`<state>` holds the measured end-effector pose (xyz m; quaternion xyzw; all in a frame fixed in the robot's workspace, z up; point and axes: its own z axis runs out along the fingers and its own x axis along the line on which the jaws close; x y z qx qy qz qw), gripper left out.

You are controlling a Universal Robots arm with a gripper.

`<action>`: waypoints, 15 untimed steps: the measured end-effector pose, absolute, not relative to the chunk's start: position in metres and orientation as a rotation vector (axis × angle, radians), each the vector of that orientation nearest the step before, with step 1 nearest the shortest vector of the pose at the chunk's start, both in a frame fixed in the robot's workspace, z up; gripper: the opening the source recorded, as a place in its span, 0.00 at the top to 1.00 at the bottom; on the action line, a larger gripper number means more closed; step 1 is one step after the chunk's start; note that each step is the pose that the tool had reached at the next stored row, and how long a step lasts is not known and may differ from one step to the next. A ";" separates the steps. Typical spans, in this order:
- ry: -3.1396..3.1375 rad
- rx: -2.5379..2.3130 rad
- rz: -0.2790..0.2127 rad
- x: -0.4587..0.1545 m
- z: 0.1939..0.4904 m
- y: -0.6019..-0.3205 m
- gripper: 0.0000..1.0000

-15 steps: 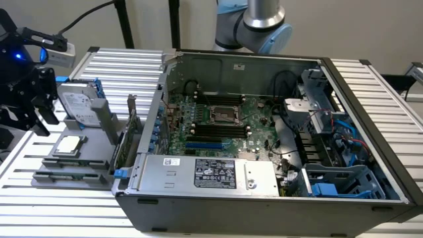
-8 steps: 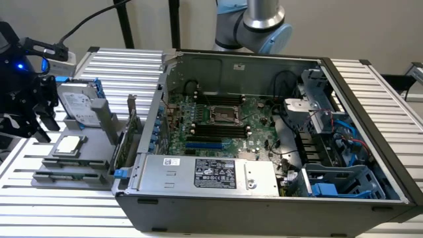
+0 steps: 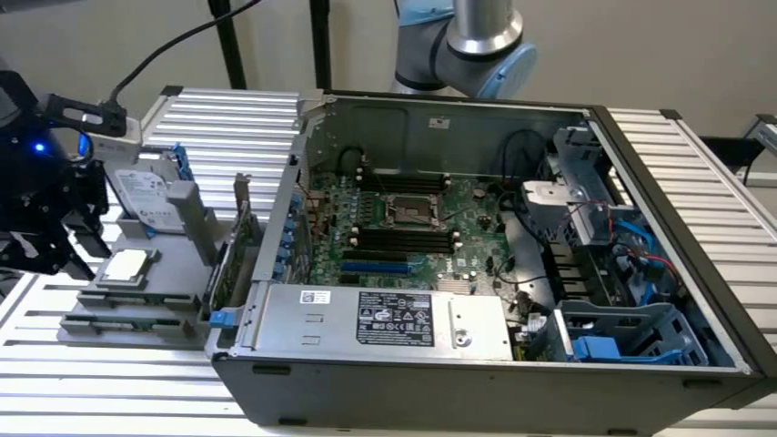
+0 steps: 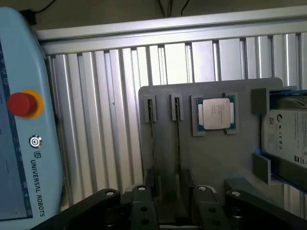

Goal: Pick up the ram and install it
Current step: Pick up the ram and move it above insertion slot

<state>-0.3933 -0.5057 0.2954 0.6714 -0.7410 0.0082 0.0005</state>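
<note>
The black pincer hangs released, grasping nothing, over the grey plastic holder on the ribbed aluminium bench. The thin green ram stick stands on edge in the holder's slot. A pale-blue pendant reads "UNIVERSAL ROBOTS".

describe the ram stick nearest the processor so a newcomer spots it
On the ribbed metal table lies a grey holder plate. Beside its square silver processor, away from the hard drive, the ram stands on edge in a narrow slot. It reads as a thin dark line, the nearer of two, unlike the flat chip.
</note>
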 end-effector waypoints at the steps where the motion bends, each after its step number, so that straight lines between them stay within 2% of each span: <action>1: -2.328 2.108 0.026 -0.393 0.293 -0.507 0.64; 15: -2.329 2.107 0.026 -0.385 0.268 -0.518 0.64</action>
